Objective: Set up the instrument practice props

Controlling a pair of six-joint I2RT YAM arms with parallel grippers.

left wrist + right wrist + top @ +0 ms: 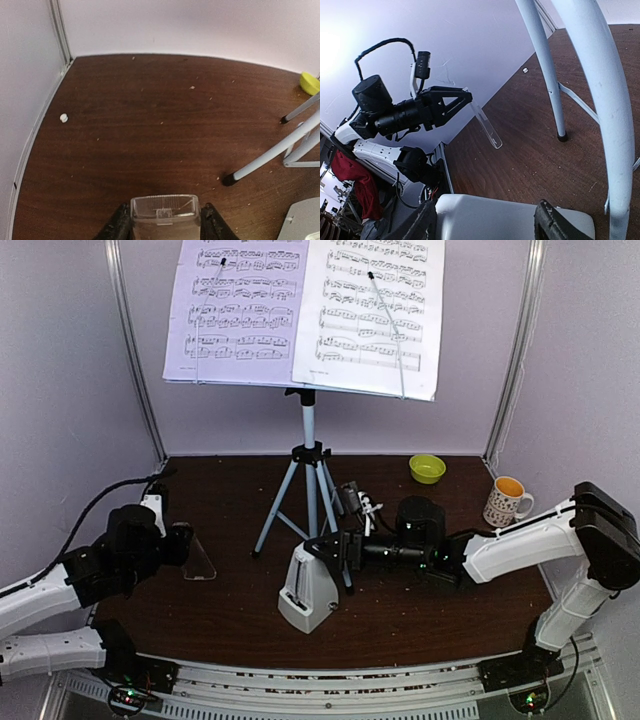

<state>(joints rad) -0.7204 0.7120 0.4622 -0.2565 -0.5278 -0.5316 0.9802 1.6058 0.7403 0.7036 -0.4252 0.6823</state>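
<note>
near left: pinching the clear metronome cover point(165, 207) in the left pincer point(165, 222), lifted off the worktop point(230, 500). mid-worktop: straddling the top of the pale-grey metronome point(305, 595) with the right pincer point(335, 545); squeezing or merely flanking, cannot tell. farther back: standing upright, tripod music stand point(308, 455), desk hidden behind two sheet-music pages point(240, 310), tops cut off.

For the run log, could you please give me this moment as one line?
left gripper: shut on clear cover | right gripper: astride metronome, grip unclear | music stand: upright, two pages on it
</note>
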